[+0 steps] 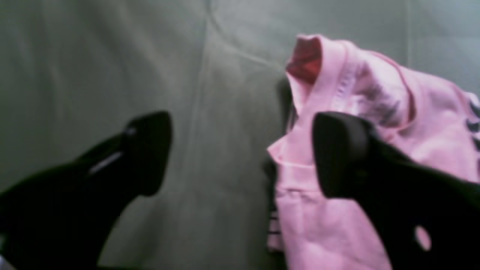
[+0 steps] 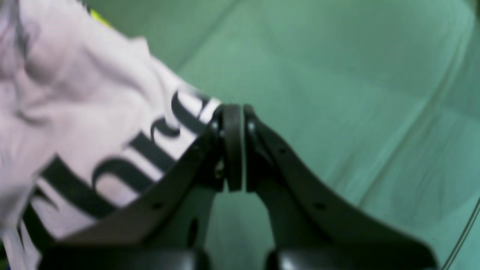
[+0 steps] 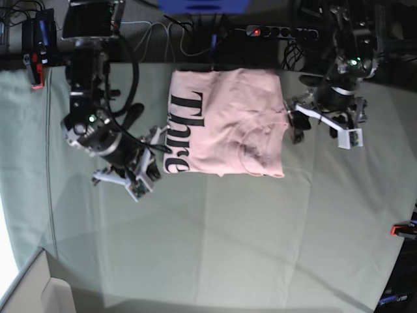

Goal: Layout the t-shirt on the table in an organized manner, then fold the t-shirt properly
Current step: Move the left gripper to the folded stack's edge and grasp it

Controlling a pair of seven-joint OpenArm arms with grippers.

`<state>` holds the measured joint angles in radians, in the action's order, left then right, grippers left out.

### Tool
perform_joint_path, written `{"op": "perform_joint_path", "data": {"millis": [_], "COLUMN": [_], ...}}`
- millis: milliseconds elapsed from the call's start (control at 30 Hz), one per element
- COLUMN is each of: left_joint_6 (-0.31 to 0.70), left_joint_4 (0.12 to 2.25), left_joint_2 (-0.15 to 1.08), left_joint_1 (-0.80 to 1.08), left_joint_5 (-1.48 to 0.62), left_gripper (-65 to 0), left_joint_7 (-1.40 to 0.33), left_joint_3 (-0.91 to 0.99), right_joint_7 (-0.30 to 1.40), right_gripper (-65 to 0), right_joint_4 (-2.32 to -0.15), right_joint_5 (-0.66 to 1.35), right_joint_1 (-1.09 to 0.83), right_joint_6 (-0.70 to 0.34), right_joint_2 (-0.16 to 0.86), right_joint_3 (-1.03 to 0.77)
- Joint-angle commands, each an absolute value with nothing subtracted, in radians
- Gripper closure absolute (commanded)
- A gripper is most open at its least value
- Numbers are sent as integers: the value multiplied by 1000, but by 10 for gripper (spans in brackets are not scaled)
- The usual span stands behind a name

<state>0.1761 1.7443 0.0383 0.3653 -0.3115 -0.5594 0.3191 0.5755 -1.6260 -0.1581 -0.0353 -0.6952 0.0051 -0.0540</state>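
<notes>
grey-green cloth covers the worktop (image 3: 215, 248). from overhead, the right tool (image 3: 158, 151) sits at the lettered edge of the folded pink t-shirt (image 3: 225, 124); its wrist view shows the tips pressed together, gripping nothing visible. the left tool (image 1: 240, 153) gapes wide beside the opposite edge.

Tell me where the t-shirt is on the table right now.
In the base view the t-shirt lies folded on the far middle of the table, between the shut right gripper at its lettered edge and the open left gripper.
</notes>
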Motion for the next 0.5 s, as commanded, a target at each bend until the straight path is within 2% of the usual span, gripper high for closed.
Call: {"op": "perform_joint_path", "data": {"millis": [0,233,467], "left_joint_6": [179,179,179], "left_joint_4": [1767,1662,1547], "left_joint_2": [44,41,47], "left_joint_1": [358,318,288], "left_joint_5": [-338,-427,-486], "left_gripper": [-592,-527,-524], "left_joint_7": [-539,-545,-545], "left_joint_3": [321,317,234], "right_joint_7": [552,552,552], "right_gripper": [0,0,0], "right_joint_4": [-1644,-1650,-1650], "right_joint_5": [-147,-148,-148], "right_joint_1": [-25,-59,-70], "right_joint_6": [-698,-698,-698], "right_joint_2": [7,30,27], "right_joint_3": [-54,-54,-122]}}
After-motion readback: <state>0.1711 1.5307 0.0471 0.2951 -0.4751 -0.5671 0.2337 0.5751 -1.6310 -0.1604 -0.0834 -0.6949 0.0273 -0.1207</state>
